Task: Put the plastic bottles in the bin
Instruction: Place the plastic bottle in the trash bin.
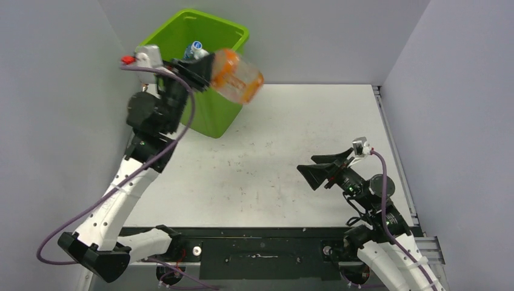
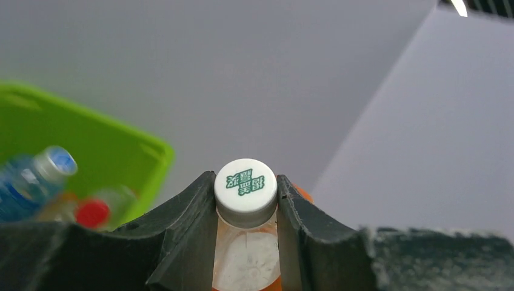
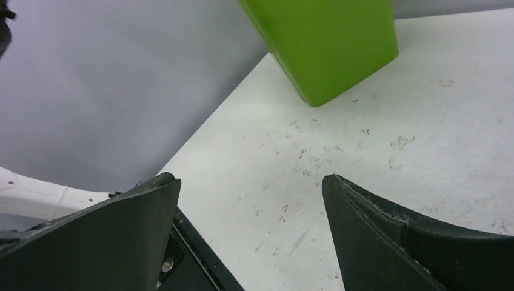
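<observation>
Black rail (image 1: 260, 242), scuffed white table (image 1: 291, 151) (perhaps stained), grey walls (image 1: 54, 60), green bin (image 1: 212, 115)

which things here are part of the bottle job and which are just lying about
Job:
- orange bottle, gripped by the left gripper
- bin
- bottles in the bin
- right gripper, open, holding nothing

Not the job:
- table
- purple cable
- grey walls

orange bottle (image 2: 245, 260), white cap (image 2: 245, 185): green cjk-type chars, upside down, can't read.
</observation>
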### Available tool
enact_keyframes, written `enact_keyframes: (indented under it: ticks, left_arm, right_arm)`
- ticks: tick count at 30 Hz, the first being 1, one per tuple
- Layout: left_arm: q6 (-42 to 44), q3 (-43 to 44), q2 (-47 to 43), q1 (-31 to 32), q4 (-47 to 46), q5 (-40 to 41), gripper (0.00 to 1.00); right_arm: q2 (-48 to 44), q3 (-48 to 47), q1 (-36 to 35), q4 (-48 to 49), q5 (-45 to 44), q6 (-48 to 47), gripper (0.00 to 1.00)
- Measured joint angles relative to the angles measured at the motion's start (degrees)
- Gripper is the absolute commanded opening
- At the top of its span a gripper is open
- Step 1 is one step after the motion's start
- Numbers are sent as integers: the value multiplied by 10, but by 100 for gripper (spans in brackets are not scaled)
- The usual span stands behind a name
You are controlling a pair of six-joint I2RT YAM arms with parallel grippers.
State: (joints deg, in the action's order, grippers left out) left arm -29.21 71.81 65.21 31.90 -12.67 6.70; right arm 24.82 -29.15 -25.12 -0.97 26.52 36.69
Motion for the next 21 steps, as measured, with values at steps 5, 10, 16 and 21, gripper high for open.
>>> enact_keyframes:
  ticks: [5, 10, 16, 21]
  left_arm:
    - [94, 193, 48, -88, -56, 61, 0]
    - [223, 284, 135, -136, -137, 106, 0]
    - [336, 299, 264, -172, -162, 165, 0]
    - [416, 301, 353, -175, -154, 207, 0]
  right_arm:
    - [-55, -7, -1, -61, -39, -10, 90]
    - [-68, 2, -10, -101, -71, -16, 90]
    - [-69, 12, -28, -124, -94, -26, 90]
    - [-70, 12, -44, -133, -113, -44, 90]
